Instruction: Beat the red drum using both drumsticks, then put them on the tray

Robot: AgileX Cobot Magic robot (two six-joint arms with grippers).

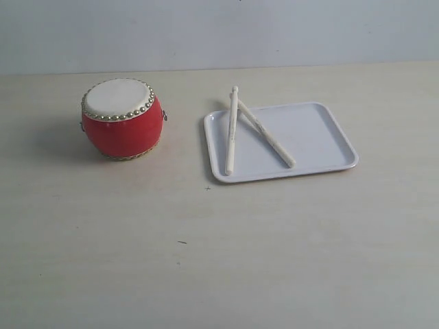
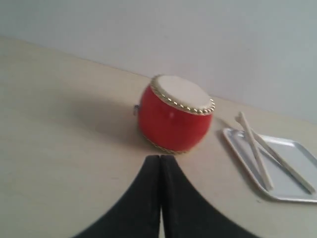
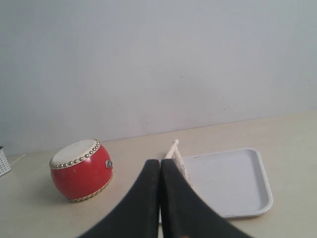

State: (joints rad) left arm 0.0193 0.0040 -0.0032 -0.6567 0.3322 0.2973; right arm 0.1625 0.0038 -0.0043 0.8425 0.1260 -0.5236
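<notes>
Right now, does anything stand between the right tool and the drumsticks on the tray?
Nothing visible does. The drumsticks lie crossed and uncovered on the tray, at its end nearer the drum, which stands apart on the table. The right tool is shut and empty.

Seen from my right wrist camera: my right gripper (image 3: 159, 166), its two black fingers (image 3: 138, 208) pressed flat together, hangs over the pale tabletop (image 3: 39, 218). Beyond it the red drum (image 3: 79, 173) stands upright, cream skin up, clear of the white tray (image 3: 233, 183). The drumsticks (image 3: 172, 148) lie along the tray's edge nearest the drum, partly hidden behind the fingers, one tip reaching past the rim toward the tabletop's far edge below the grey wall (image 3: 158, 64)
</notes>
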